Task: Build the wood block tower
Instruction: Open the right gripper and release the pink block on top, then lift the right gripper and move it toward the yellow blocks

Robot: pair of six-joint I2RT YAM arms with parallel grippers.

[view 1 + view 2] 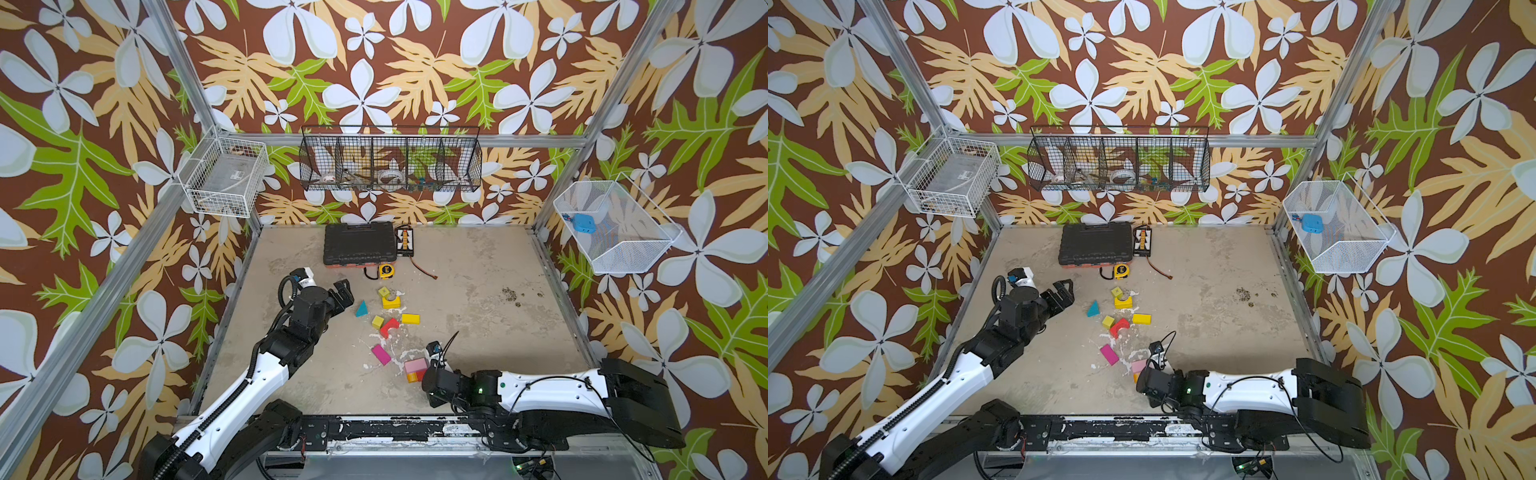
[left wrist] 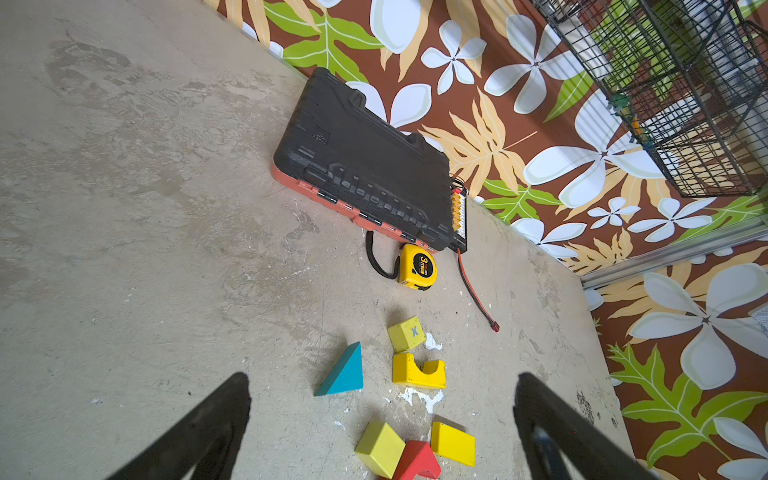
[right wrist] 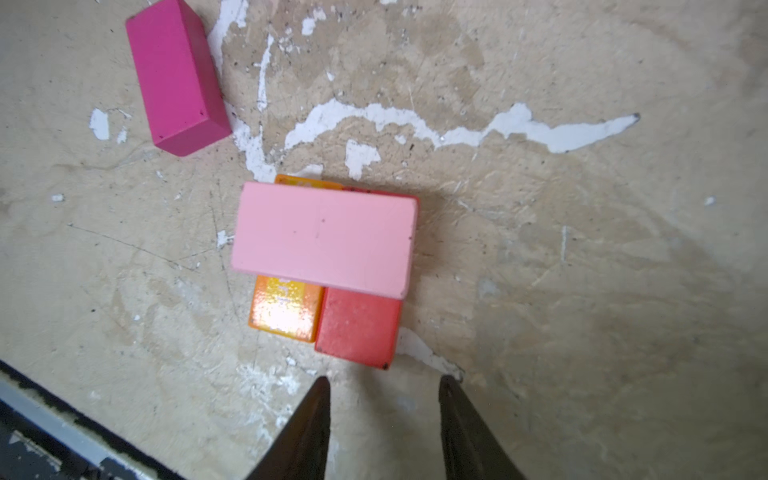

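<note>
Near the front edge of the bench (image 1: 478, 291) your pink brick (image 3: 324, 239) lay crosswise over the orange block (image 3: 286, 307) and red block (image 3: 357, 328), bridging both, I judge, to level the tower (image 1: 412, 377). Your right gripper (image 3: 384, 382) hung just clear, jaws parted and empty; your left gripper (image 2: 382, 378) gaped empty by the teal wedge (image 2: 343, 372)

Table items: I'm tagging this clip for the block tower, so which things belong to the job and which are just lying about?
Job: pink brick, orange block, red block (stacked start); magenta brick; teal wedge; yellow arch; red arch; yellow brick; lettered yellow cube; plain yellow cube.
Lying about: black tool case, tape measure, connector board, wire baskets.
</note>
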